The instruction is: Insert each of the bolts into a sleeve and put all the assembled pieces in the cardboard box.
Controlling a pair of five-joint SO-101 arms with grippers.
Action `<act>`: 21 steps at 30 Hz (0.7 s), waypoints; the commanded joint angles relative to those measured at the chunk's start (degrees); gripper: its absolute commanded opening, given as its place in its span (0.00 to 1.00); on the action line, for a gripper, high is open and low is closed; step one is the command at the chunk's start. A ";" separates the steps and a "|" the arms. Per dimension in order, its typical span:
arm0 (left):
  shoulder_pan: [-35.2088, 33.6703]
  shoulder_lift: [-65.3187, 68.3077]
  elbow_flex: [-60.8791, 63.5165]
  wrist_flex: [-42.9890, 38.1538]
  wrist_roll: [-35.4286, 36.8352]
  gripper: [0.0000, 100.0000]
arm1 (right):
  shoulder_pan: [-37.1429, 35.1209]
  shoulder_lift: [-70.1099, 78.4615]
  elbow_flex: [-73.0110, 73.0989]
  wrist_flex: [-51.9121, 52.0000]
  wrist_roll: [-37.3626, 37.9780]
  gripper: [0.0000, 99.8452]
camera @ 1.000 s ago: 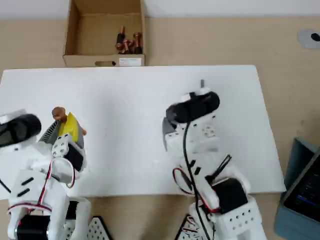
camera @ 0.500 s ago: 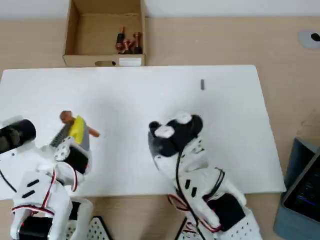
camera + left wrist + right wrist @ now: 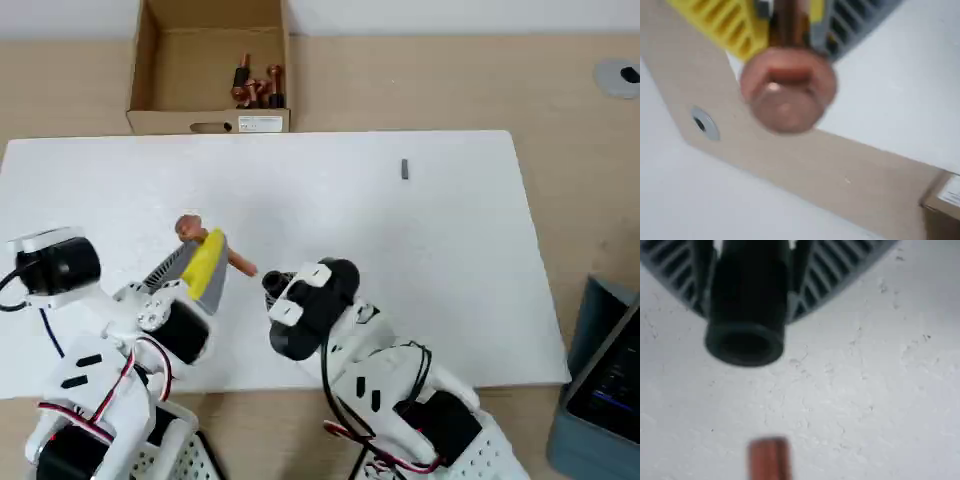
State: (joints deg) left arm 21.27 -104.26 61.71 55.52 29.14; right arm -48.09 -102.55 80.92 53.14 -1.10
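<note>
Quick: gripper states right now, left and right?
Left gripper: closed on the copper-coloured metal bolt.
Right gripper: closed on the black cylindrical sleeve.

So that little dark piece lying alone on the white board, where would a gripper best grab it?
Probably across its middle, from straight above, one finger on each long side. The small dark piece lies flat on the white board, its length pointing away from the arms, with nothing touching it, so a descent looks unblocked.
</note>
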 commanded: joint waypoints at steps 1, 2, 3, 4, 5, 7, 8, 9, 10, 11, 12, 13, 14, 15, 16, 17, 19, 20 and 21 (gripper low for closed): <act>2.81 -0.40 -0.53 -1.23 0.26 0.00 | -0.84 -1.36 -0.31 -1.58 1.67 0.01; 3.43 -0.31 -0.44 -1.23 0.26 0.00 | -0.92 -1.45 -0.40 -1.67 2.11 0.01; 4.04 -0.31 -0.18 -1.23 0.18 0.00 | -0.92 -1.45 -0.48 -1.85 2.46 0.01; 4.48 -0.31 0.00 -1.14 0.18 0.00 | -0.92 -1.45 -0.48 -2.37 2.81 0.01; 4.57 -0.31 0.26 -1.14 0.18 0.00 | -0.92 -1.45 -0.48 -2.99 2.90 0.01; 4.57 -0.31 1.49 -1.14 -0.18 0.00 | -0.92 -1.45 -0.48 -4.31 3.43 0.01; 4.40 -0.31 2.20 -1.14 -0.97 0.00 | -0.92 -1.45 -0.48 -4.57 3.96 0.01; 4.13 -0.31 2.81 -1.14 -1.58 0.00 | -0.92 -1.45 -0.48 -4.75 4.57 0.01; 4.04 -0.31 3.34 -1.32 -2.02 0.00 | -0.92 -1.45 -0.48 -4.75 5.10 0.01; 4.04 -0.31 3.52 -1.49 -2.37 0.00 | -0.92 -1.45 -0.57 -4.75 5.45 0.01; 4.04 -0.31 3.69 -1.58 -2.37 0.00 | -1.01 -1.45 -0.75 -4.75 5.71 0.01; 4.04 -0.31 3.69 -1.58 -2.29 0.00 | -1.54 -1.45 -1.19 -4.66 5.63 0.01; 4.04 -0.31 3.69 -1.58 -2.29 0.00 | -1.89 -1.45 -1.45 -4.66 5.63 0.01; 4.04 -0.31 3.78 -1.58 -2.29 0.00 | -2.42 -1.36 -1.63 -4.57 5.63 0.01; 3.96 -0.31 3.78 -1.58 -2.29 0.00 | -2.86 -1.36 -1.71 -4.57 5.63 0.01; 3.96 -0.31 3.96 -1.58 -2.29 0.00 | -2.95 -1.36 -1.71 -4.57 5.63 0.01; 3.96 -0.31 4.66 -1.58 -2.29 0.00 | -2.95 -1.36 -1.63 -4.57 5.63 0.01; 3.96 -0.31 4.92 -1.58 -2.29 0.00 | -2.95 -1.36 -1.63 -4.57 5.63 0.01; 3.96 -0.31 5.19 -1.58 -2.29 0.00 | -2.95 -1.36 -1.63 -4.57 5.63 0.01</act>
State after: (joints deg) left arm 25.05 -104.53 66.46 54.81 27.56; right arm -50.20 -102.55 81.10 50.42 4.26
